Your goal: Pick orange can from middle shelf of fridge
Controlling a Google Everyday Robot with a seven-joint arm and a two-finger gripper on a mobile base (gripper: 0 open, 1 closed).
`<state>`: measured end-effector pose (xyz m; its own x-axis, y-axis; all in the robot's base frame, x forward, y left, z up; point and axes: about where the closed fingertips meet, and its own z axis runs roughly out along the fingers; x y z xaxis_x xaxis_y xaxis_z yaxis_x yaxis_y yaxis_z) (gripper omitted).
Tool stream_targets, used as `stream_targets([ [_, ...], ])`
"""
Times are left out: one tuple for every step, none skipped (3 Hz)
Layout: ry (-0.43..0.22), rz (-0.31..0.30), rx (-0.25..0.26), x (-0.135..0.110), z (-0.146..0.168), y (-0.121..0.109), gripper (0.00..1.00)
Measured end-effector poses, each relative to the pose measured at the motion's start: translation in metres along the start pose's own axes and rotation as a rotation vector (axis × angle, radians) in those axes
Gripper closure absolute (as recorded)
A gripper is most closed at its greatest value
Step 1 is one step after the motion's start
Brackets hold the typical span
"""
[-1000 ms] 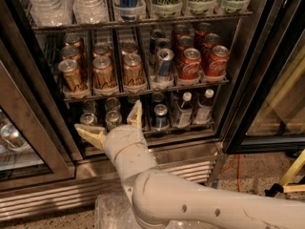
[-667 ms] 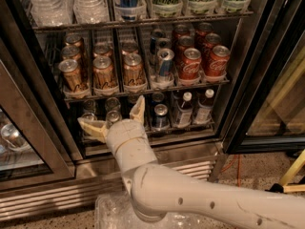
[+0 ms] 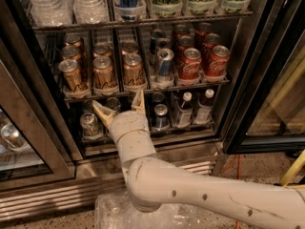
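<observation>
Copper-toned, the orange can (image 3: 104, 73) is set at the front of the middle shelf (image 3: 81, 97), left half of the fridge (image 3: 248, 75); the gripper (image 3: 119, 103) is held wide open and empty just below that shelf's edge; it should be raised, centred on one can, then closed.

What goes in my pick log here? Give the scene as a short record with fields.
fridge: open, racks in view
middle shelf: orange cans upright in the three left lanes; blue-and-silver can and red cans to their right
pincer: open, empty, just below the middle shelf's front edge, under the orange cans
pick: not yet made
</observation>
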<state>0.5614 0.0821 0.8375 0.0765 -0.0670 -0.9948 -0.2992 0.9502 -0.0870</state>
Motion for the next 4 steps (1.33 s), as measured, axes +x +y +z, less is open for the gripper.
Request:
stream_targets([
  [-0.004, -0.017, 0.038, 0.000, 0.003, -0.008, 0.26],
  [0.001, -0.025, 0.069, 0.003, 0.004, -0.016, 0.29],
  [0.015, -0.039, 0.101, 0.008, 0.010, -0.024, 0.28],
  [0.014, -0.061, 0.150, 0.007, 0.016, -0.036, 0.29],
])
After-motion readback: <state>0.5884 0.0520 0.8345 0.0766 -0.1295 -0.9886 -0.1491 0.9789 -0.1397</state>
